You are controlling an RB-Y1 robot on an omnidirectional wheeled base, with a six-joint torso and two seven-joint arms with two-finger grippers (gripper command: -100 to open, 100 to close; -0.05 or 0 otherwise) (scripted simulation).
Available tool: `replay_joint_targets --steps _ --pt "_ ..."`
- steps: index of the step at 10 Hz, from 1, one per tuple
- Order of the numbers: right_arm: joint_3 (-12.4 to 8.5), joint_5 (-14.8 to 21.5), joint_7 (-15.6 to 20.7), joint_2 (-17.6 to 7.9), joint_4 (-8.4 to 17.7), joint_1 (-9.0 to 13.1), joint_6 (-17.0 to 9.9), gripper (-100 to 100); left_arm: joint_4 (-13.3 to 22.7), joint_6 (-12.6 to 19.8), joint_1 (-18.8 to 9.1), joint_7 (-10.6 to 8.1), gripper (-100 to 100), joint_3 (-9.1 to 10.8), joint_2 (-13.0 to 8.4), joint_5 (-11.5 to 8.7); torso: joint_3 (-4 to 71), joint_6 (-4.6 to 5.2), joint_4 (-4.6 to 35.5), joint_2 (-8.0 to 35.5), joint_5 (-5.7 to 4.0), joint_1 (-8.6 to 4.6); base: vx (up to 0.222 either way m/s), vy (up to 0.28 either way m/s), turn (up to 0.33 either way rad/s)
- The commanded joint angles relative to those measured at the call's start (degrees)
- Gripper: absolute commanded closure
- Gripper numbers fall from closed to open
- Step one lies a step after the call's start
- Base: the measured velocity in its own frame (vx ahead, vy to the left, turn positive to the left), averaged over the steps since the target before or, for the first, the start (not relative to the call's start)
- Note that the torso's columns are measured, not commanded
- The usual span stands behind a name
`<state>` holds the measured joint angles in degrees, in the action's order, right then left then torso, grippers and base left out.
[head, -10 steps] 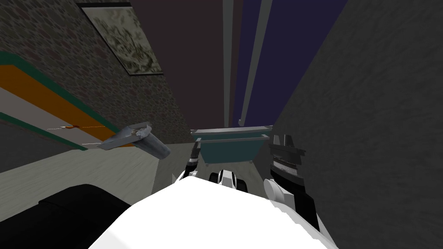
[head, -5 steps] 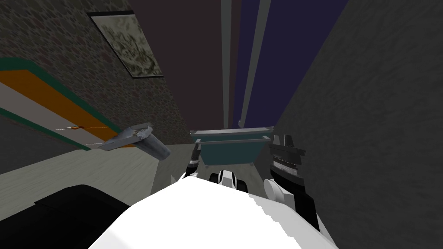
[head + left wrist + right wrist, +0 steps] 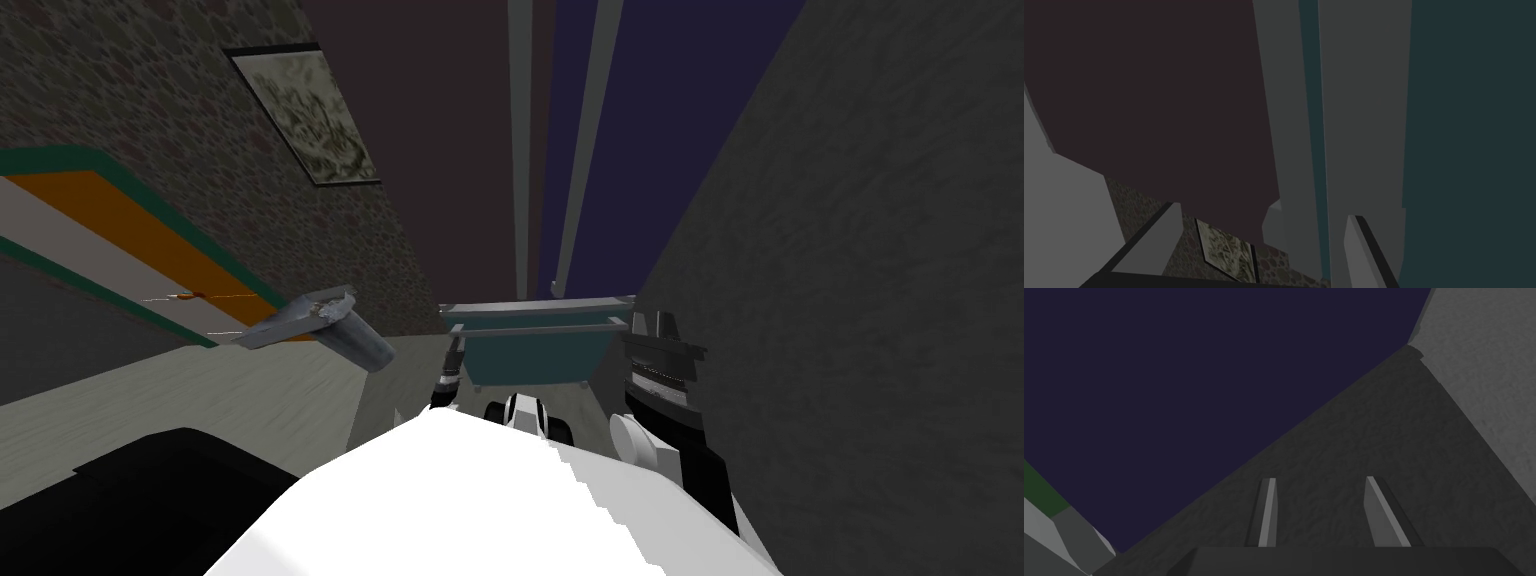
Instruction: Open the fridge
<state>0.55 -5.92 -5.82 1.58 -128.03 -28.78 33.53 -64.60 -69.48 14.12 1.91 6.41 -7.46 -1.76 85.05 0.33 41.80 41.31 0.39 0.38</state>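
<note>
Turning slightly, robot's head is drawing framed picture (image 3: 305,110) inward. Fridge (image 3: 450,150) is standing at twelve o'clock; left gripper (image 3: 1259,245) (spread, empty) is facing its upright handle (image 3: 1289,125) at one o'clock; right gripper (image 3: 1324,513) likewise released.

The wall (image 3: 150,90) at upper left has a dark mottled stone pattern; the picture (image 3: 305,115) on it is pale olive and blotchy, in a black frame. Below it runs a band (image 3: 140,232) of green, orange and pale grey stripes. At top centre are a dark maroon panel (image 3: 440,150), a navy panel (image 3: 680,100) and grey bars (image 3: 520,140). The tub (image 3: 530,355) is teal. The right arm's fingers (image 3: 1268,513) are light grey.
</note>
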Motion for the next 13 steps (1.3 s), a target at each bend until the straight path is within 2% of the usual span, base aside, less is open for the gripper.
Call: replay_joint_targets --steps 1,5,6,7,12,13 --pt "0.0 0.0 0.0 0.0 0.0 0.0 0.0 0 4.2 -1.6 -0.6 -0.15 -100 -0.05 0.8 0.4 -0.1 -0.09 0.2 0.1 -0.14 -0.08 0.061 -0.009 -0.02" --pt "0.0 0.0 0.0 0.0 0.0 0.0 0.0 0 8.9 -4.3 -1.6 -0.29 -100 0.2 3.2 0.7 -0.6 -0.33 0.5 1.1 -0.4 -0.41 0.06 -0.008 0.011" --pt "0.0 0.0 0.0 0.0 0.0 0.0 0.0 0 10.0 -4.9 -1.8 -0.32 -100 0.25 4.9 0.8 -0.6 -0.33 0.5 1.1 -0.39 -0.38 0.03 -0.002 0.008" --pt "0.0 0.0 0.0 0.0 0.0 0.0 0.0 0 9.0 -4.3 -1.5 -0.31 -100 0.19 4.0 0.8 -0.6 -0.33 0.5 1.1 -0.38 -0.37 0.013 -0.003 0.001" --pt "0.0 0.0 0.0 0.0 0.0 0.0 0.0 0 6.2 2.2 -5.3 -0.91 -100 0.9 2.5 0.2 -0.5 -0.33 0.5 1.0 -0.39 -0.39 -0.019 -0.018 0.018" --pt "0.0 0.0 0.0 0.0 0.0 0.0 0.0 0 6.0 1.5 -4.6 -0.79 -100 0.76 2.8 0.3 -0.5 -0.33 0.5 1.0 -0.39 -0.38 -0.009 -0.01 0.002"
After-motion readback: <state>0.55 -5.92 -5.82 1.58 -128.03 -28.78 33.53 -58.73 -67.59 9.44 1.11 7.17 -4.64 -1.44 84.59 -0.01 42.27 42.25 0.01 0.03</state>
